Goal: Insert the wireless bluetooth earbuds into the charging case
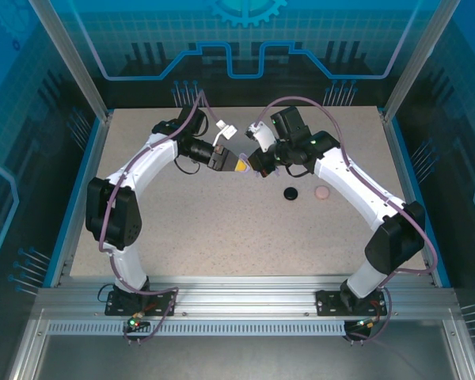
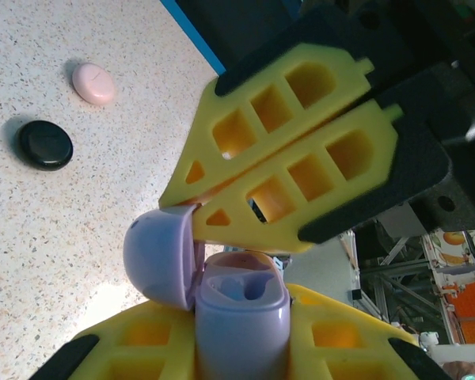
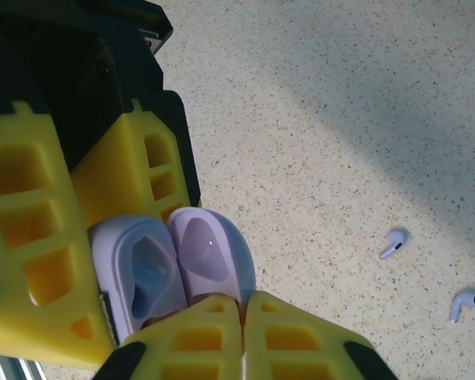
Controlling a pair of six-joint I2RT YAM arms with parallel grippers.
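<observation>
Lavender charging case (image 2: 241,317) sits closest, clamped between the fingers of my left gripper (image 2: 241,348) and held above the counter (image 2: 79,261); its lid (image 2: 158,255) is swung open to one side, and the wells look empty to me. My right gripper (image 3: 242,336) has its fingers pressed together, tips touching the lid's rim; whether anything is nipped between them I cannot tell. Two lavender earbuds (image 3: 393,243) lie loose on the counter, near one another and well apart from the case; a black case (image 2: 44,145) and a pink case (image 2: 93,83) rest shut beside each other farther off.

I judge the step in hand is setting the lid fully back. It wants a light push along the hinge's swing, not across it, so the case does not twist in my left grip. After that the right gripper should part and take one earbud by its stem, head leading into the matching well.
</observation>
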